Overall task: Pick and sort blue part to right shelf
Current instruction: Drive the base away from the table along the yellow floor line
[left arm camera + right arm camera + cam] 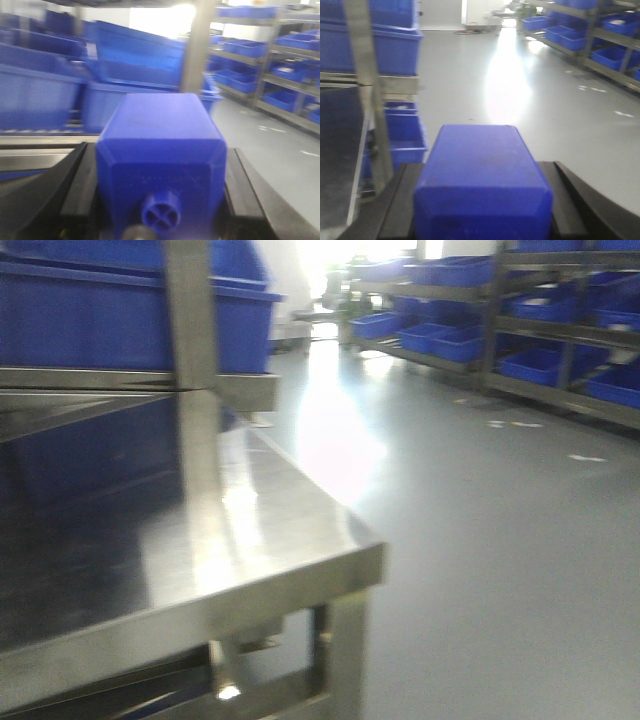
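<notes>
Right gripper (481,167) is holding the blue part (482,150) between its black fingers (395,200), jaws set to the block's width. Its sloped shoulders are showing at the far end, and the cap end is falling outside the frame. Left gripper (160,150) is clamping a second blue block (160,120), which is showing a small round knob (161,212) with a cross on its face. Both wrist views are blurring. Under the right wrist the glossy grey floor (520,100) is reflecting strong light, and an upright steel post (367,100) is standing at left. In the front view the polished steel table (250,540) is filling the lower left, carrying blue bins (100,310) on a raised tier. Shelf racks (560,350) holding more bins are lining the far right.
</notes>
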Action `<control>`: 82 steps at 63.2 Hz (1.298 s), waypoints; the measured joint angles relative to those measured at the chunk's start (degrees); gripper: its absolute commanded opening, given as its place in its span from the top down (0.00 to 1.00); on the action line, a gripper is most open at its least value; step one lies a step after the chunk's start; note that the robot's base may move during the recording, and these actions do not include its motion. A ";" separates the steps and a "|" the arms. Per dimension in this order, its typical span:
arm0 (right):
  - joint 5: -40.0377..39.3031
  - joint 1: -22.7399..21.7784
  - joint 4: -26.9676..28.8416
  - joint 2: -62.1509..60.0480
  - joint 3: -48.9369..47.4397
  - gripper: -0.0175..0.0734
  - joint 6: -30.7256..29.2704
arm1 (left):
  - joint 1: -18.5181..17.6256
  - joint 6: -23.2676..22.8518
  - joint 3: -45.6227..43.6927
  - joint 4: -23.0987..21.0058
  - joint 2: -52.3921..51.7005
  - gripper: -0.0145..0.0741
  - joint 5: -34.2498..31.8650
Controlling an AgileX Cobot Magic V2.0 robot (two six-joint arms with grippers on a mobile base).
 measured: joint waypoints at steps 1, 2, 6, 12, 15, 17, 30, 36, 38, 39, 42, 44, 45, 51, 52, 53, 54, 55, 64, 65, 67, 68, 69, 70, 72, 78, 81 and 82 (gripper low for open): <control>0.00 0.00 0.00 0.00 0.00 0.48 0.00 | 0.00 0.00 0.00 0.00 0.00 0.48 0.00; 0.00 0.00 0.00 0.00 0.00 0.48 0.00 | 0.00 0.00 0.00 0.00 0.00 0.48 0.00; 0.00 0.00 0.00 0.00 0.00 0.48 0.00 | 0.00 0.00 0.00 0.00 0.00 0.48 0.00; 0.00 0.00 0.00 0.00 0.00 0.48 0.00 | 0.00 0.00 0.00 0.00 0.00 0.48 0.00; 0.00 0.00 0.00 0.00 0.00 0.48 0.00 | 0.00 0.00 0.00 0.00 0.00 0.48 0.00; 0.00 0.00 0.00 0.00 0.00 0.48 0.00 | 0.00 0.00 0.00 0.00 0.00 0.48 0.00; 0.00 0.00 0.00 0.00 0.00 0.48 0.00 | 0.00 0.00 0.00 0.00 0.00 0.48 0.00; 0.00 0.00 0.00 0.00 0.00 0.48 0.00 | 0.00 0.00 0.00 0.00 0.00 0.48 0.00; 0.00 0.00 0.00 0.00 0.00 0.48 0.00 | 0.00 0.00 0.00 0.00 0.00 0.48 0.00; 0.00 0.00 0.00 0.00 0.00 0.48 0.00 | 0.00 0.00 0.00 0.00 0.00 0.48 0.00; 0.00 0.00 0.00 0.00 0.00 0.48 0.00 | 0.00 0.00 0.00 0.00 0.00 0.48 0.00; 0.00 0.00 0.00 0.00 0.00 0.48 0.00 | 0.00 0.00 0.00 0.00 0.00 0.48 0.00; 0.00 0.00 0.00 0.00 0.00 0.48 0.00 | 0.00 0.00 0.00 0.00 0.00 0.48 0.00; 0.00 0.00 0.00 0.00 0.00 0.48 0.00 | 0.00 0.00 0.00 0.00 0.00 0.48 0.00; 0.00 0.00 0.00 0.00 0.00 0.48 0.00 | 0.00 0.00 0.00 0.00 0.00 0.48 0.00; 0.00 0.00 0.00 0.00 0.00 0.48 0.00 | 0.00 0.00 0.00 0.00 0.00 0.48 0.00; 0.00 0.00 0.00 0.00 0.00 0.48 0.00 | 0.00 0.00 0.00 0.00 0.00 0.48 0.00; 0.00 0.00 0.00 0.00 0.00 0.48 0.00 | 0.00 0.00 0.00 0.00 0.00 0.48 0.00; 0.00 0.00 0.00 0.00 0.00 0.48 0.00 | 0.00 0.00 0.00 0.00 0.00 0.48 0.00; 0.00 0.00 0.00 0.00 0.00 0.48 0.00 | 0.00 0.00 0.00 0.00 0.00 0.48 0.00; 0.00 0.00 0.00 0.00 0.00 0.48 0.00 | 0.00 0.00 0.00 0.00 0.00 0.48 0.00; 0.00 0.00 0.00 0.00 0.00 0.48 0.00 | 0.00 0.00 0.00 0.00 0.00 0.48 0.00; 0.00 0.00 0.00 0.00 0.00 0.48 0.00 | 0.00 0.00 0.00 0.00 0.00 0.48 0.00; 0.00 0.00 0.00 0.00 0.00 0.48 0.00 | 0.00 0.00 0.00 0.00 0.00 0.48 0.00; 0.00 0.00 0.00 0.00 0.00 0.48 0.00 | 0.00 0.00 0.00 0.00 0.00 0.48 0.00; 0.00 0.00 0.00 0.00 0.00 0.48 0.00 | 0.00 0.00 0.00 0.00 0.00 0.48 0.00; 0.00 0.00 0.00 0.00 0.00 0.48 0.00 | 0.00 0.00 0.00 0.00 0.00 0.48 0.00; 0.00 0.00 0.00 0.00 0.00 0.48 0.00 | 0.00 0.00 0.00 0.00 0.00 0.48 0.00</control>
